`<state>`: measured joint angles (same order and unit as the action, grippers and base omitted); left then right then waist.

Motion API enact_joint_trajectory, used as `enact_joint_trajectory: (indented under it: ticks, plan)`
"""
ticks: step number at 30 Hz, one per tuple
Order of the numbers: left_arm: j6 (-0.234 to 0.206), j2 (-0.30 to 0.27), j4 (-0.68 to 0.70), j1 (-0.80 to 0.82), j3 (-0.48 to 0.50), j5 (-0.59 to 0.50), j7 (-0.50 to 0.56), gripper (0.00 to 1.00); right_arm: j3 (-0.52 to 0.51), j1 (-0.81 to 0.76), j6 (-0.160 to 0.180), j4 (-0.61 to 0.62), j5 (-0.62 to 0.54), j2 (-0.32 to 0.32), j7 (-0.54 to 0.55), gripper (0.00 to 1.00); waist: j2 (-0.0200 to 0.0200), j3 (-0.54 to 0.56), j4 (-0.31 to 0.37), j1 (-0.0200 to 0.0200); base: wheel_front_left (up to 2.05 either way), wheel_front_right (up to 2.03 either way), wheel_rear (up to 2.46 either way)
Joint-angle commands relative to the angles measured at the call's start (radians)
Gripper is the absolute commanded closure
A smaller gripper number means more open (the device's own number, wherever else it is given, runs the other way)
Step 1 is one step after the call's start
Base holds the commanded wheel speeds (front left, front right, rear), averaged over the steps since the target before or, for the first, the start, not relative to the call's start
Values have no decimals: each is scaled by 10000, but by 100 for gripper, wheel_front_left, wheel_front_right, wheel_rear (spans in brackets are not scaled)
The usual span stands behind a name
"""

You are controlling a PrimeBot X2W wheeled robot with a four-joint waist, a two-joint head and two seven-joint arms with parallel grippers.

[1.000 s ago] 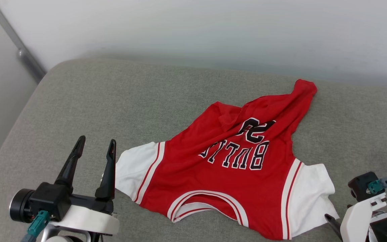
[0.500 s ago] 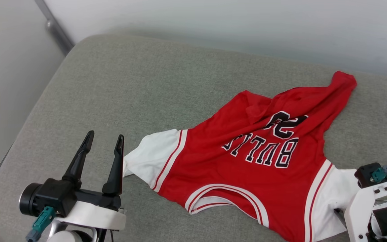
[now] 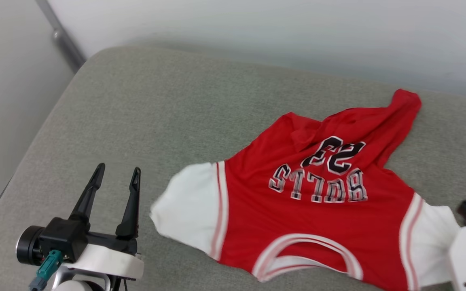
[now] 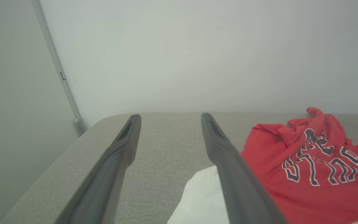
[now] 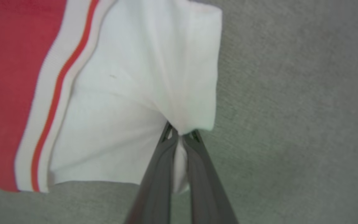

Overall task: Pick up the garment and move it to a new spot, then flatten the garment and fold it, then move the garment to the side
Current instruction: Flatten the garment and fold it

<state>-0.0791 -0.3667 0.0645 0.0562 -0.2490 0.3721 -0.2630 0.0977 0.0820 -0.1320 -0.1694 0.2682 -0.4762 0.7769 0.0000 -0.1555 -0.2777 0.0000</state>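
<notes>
With my right gripper [image 5: 180, 136] pinching just a thin tuck of sleeve [image 5: 141, 93] on the jersey [image 3: 310, 226] and my left gripper [image 3: 115, 174] spread empty, I fear a tug slips it free.

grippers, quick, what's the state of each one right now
left gripper: open, holding nothing
right gripper: shut on the white sleeve of the jersey

The right gripper [image 5: 180, 134] is closed on a bunched fold of the garment's [image 5: 129, 93] white sleeve. Red-and-white striped trim borders the red body. Grey cushion [image 5: 291, 124] lies beneath.
</notes>
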Motion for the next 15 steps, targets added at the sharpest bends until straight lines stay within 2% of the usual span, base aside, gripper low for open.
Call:
enact_joint_trajectory:
  ticks: [1,6,10,11,12,15]
  plan:
    - [58,41,-39,-142,62,-16,-24,0,-214,-438,24,-282,-130,-252,219,100,0,157,170,0,0,0,0]
    - [179,108,-127,-354,150,-114,-25,0,-1308,-900,20,196,-245,-548,522,100,0,410,464,0,0,0,0]
    - [344,160,-210,-439,158,-200,-25,0,-2006,-1544,18,662,-220,-402,650,100,0,491,640,0,0,0,0]
    - [398,173,-230,-465,158,-213,-25,0,-2162,-1648,20,799,-279,-325,556,83,0,484,703,0,0,0,0]
    - [446,188,-258,-476,158,-243,-25,0,-2327,-1733,20,878,-357,-228,472,0,0,477,749,0,0,0,0]
    - [554,235,-405,-487,107,-197,-25,0,-2750,-1812,18,974,-579,215,-116,0,0,513,894,0,0,0,0]
